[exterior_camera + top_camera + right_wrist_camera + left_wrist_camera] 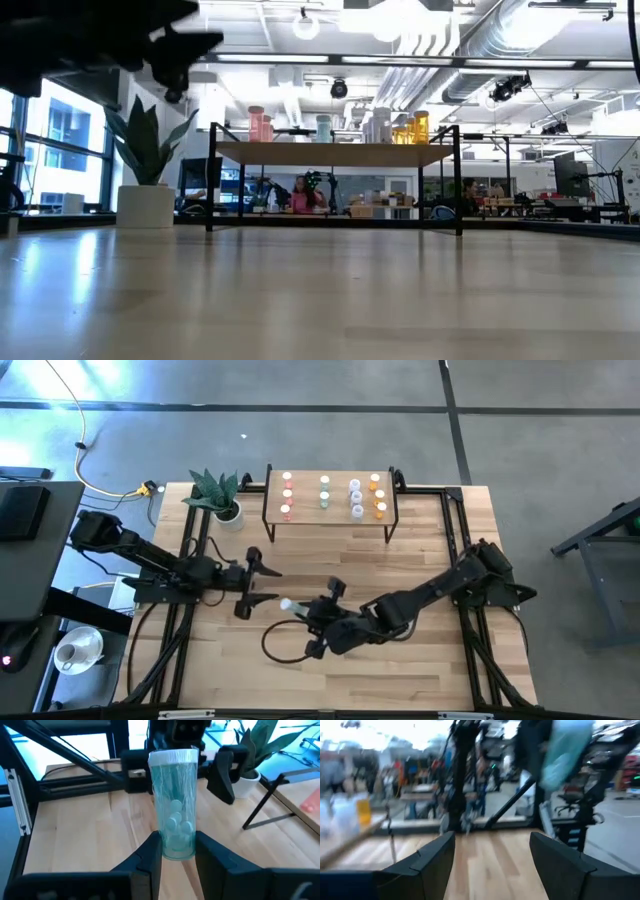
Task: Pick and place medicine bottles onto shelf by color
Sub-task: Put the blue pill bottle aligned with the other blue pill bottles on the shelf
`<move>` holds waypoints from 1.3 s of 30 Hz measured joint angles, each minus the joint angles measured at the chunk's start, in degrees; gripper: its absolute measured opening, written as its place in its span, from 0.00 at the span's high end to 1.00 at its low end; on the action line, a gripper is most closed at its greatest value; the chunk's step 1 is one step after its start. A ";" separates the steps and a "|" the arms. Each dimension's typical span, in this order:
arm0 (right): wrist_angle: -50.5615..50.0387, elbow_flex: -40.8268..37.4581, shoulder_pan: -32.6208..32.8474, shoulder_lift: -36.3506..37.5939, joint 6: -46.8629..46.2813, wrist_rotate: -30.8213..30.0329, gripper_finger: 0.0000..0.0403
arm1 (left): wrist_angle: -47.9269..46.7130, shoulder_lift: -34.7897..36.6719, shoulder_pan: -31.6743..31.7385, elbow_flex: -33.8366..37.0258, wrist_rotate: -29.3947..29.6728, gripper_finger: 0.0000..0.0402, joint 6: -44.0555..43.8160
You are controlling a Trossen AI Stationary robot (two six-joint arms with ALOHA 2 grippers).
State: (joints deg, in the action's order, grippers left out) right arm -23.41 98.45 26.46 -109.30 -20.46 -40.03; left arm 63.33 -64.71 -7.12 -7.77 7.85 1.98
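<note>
The shelf (330, 512) stands at the table's far middle on black legs. Medicine bottles stand on it in rows: pink (287, 495), green (325, 492), clear-white (355, 498) and orange (378, 495). The low view shows the shelf (335, 151) with these bottles on top. My right gripper (308, 610) is at the table's middle, shut on a green bottle (174, 800) with a white cap. My left gripper (268, 584) hangs open just left of it, with nothing between its fingers (432, 862). My right gripper pinches the green bottle's bottom end (175, 849) between its two fingers (150, 852), one on each side of the round wall. The bottle sticks out past the fingertips in line with them, its cap (287, 603) toward the table's left. It is lifted clear of the table.
A potted plant (222, 500) stands at the far left, beside the shelf. A black cable (272, 645) hangs in a loop from the right gripper. Black frame rails (465, 540) run along both table sides. People sit in the room beyond (300, 195).
</note>
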 joint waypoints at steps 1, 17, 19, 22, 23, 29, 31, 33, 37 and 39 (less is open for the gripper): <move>0.24 0.00 -0.33 0.00 0.54 0.42 0.80 | 1.23 0.00 -0.36 -0.02 -0.69 0.39 1.04; 8.08 0.00 -6.64 0.00 7.50 7.32 0.80 | 5.65 -1.47 -1.61 -4.86 -5.57 0.39 4.26; 8.10 0.00 -7.29 0.00 7.47 9.16 0.80 | 5.74 -2.11 -1.61 -5.50 -5.72 0.39 4.26; 8.07 0.00 -7.87 0.00 7.45 10.38 0.80 | 7.00 -2.88 -1.61 -6.35 -5.73 0.39 4.26; 8.05 0.00 -7.90 0.00 7.43 10.48 0.80 | 7.31 -3.17 -1.61 -6.71 -5.72 0.39 4.26; 7.84 0.00 -7.90 0.00 7.47 10.54 0.80 | 7.18 -3.32 -1.61 -7.92 -5.72 0.39 5.83; 7.84 0.00 -7.90 0.00 7.48 10.54 0.80 | 7.20 -3.32 -1.61 -8.21 -5.72 0.39 6.18; 7.84 0.00 -7.90 0.00 7.57 10.54 0.80 | 7.15 -3.32 -1.61 -8.31 -5.74 0.39 6.20; 7.84 0.02 -7.90 0.00 7.70 10.54 0.80 | 6.72 -3.33 -1.61 -8.32 -5.72 0.43 6.18; 7.84 0.02 -7.90 0.00 7.70 10.54 0.80 | 6.75 -3.41 -1.61 -8.32 -5.72 0.47 6.18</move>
State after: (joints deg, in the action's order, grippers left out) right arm -15.57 98.48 18.57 -109.30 -12.75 -29.50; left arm 70.08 -68.12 -8.73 -16.10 2.13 8.16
